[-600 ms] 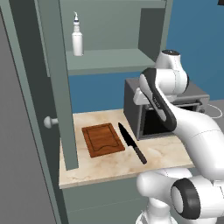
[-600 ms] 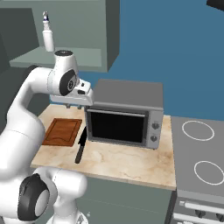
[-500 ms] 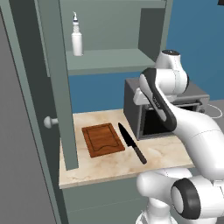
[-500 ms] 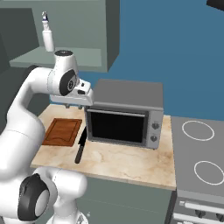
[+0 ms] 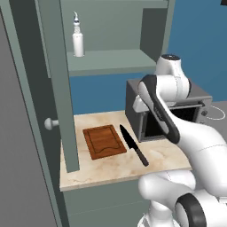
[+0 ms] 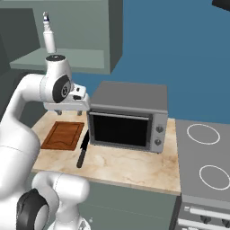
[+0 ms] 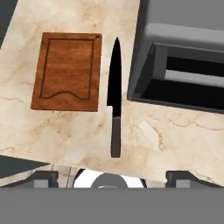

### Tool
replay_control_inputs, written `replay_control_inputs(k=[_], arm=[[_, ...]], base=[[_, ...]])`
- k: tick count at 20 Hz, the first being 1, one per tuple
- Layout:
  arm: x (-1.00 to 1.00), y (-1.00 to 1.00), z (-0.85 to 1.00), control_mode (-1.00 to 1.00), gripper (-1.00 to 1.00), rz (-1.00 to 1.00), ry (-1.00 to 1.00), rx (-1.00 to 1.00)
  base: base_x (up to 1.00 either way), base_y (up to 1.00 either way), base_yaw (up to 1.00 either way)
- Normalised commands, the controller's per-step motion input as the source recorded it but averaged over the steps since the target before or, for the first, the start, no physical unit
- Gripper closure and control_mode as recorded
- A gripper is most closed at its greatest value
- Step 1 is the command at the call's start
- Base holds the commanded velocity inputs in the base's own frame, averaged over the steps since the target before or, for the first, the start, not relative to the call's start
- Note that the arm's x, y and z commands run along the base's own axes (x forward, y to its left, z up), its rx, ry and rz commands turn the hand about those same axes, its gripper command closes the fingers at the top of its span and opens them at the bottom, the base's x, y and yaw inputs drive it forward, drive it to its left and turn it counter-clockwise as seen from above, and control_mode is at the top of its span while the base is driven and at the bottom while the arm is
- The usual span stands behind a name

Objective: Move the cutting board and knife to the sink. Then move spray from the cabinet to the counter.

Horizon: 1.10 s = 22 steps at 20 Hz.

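The reddish-brown cutting board (image 5: 105, 141) (image 6: 64, 135) (image 7: 68, 71) lies flat on the beige marbled counter (image 5: 111, 170) (image 6: 130, 164) (image 7: 175, 135). Just to its right lies the knife (image 5: 133, 145) (image 6: 83, 150) (image 7: 115, 96), blade pointing toward the wall. My gripper (image 5: 140, 105) (image 6: 68, 108) (image 7: 113, 178) hangs open above them, beside the oven, with nothing between its fingertips (image 7: 43, 177). The white spray (image 5: 78, 41) (image 6: 48, 38) stands upright on a shelf of the open cabinet (image 5: 111, 60). The sink is out of view.
A grey box oven (image 5: 177, 111) (image 6: 130, 117) (image 7: 183, 57) stands on the counter right of the knife. The cabinet door (image 5: 55, 88) with its round knob (image 5: 51, 124) juts out over the counter's left end. A stove top (image 6: 202, 152) lies to the right.
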Motion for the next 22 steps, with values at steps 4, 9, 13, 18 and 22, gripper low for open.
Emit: replay_control_inputs(k=[4,9,13,18,22], arm=[[-0.16,0.39,-0.14,-1.00,-1.00,0.00,-0.03,-0.02],[0.00,0.44,-0.21,-1.00,-1.00,0.00,0.00,0.00],[0.15,0.41,-0.24,-1.00,-1.00,-0.01,-0.03,0.01],[0.34,0.34,-0.22,-1.00,-1.00,-0.08,-0.01,0.00],[0.47,0.27,-0.21,-1.00,-1.00,-0.09,0.00,0.00]], base=[[0.00,0.00,0.00],[0.00,0.00,0.00],[0.00,0.00,0.00],[0.00,0.00,0.00],[0.00,0.00,0.00]])
